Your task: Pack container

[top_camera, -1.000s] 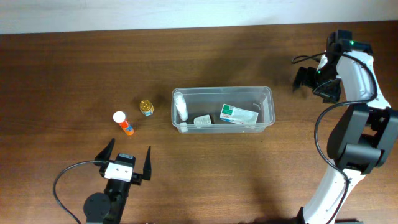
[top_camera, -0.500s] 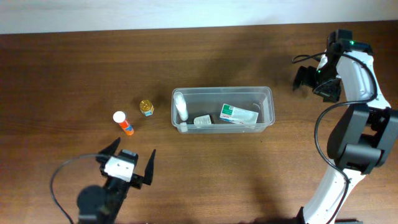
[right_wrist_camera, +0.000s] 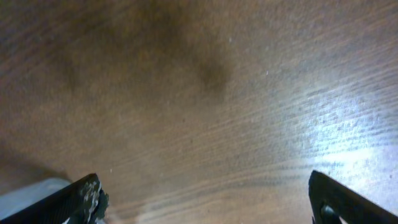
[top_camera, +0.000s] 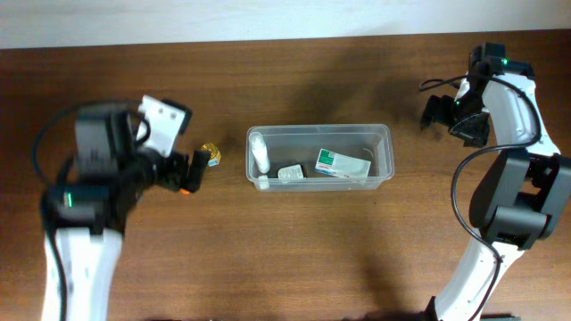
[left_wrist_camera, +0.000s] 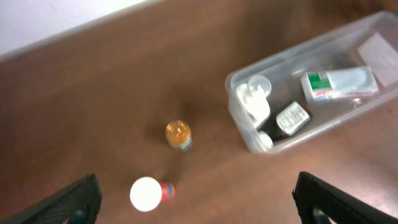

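The clear plastic container [top_camera: 382, 134] stands mid-table and holds a white bottle [top_camera: 259, 153], a small grey packet [top_camera: 290, 172] and a green-and-white box [top_camera: 342, 164]. It also shows in the left wrist view [left_wrist_camera: 239, 118]. A yellow-capped bottle [top_camera: 211, 153] [left_wrist_camera: 178, 134] and a white-capped orange bottle [left_wrist_camera: 148, 193] stand left of it. My left gripper [top_camera: 183, 171] [left_wrist_camera: 202, 208] is open and empty, raised above the orange bottle, which is mostly hidden under it in the overhead view. My right gripper [top_camera: 443, 120] [right_wrist_camera: 217, 205] is open and empty over bare table, right of the container.
The brown wooden table [top_camera: 321, 259] meets a white wall strip [top_camera: 268, 18] at the back. The right arm's base [top_camera: 384, 320] stands at the front edge, right of the middle. A corner of the container [right_wrist_camera: 28, 193] shows at the lower left of the right wrist view.
My left arm has lifted from the front edge and swung up and back, so its gripper now hangs over the orange bottle. The right arm and the objects have not moved.
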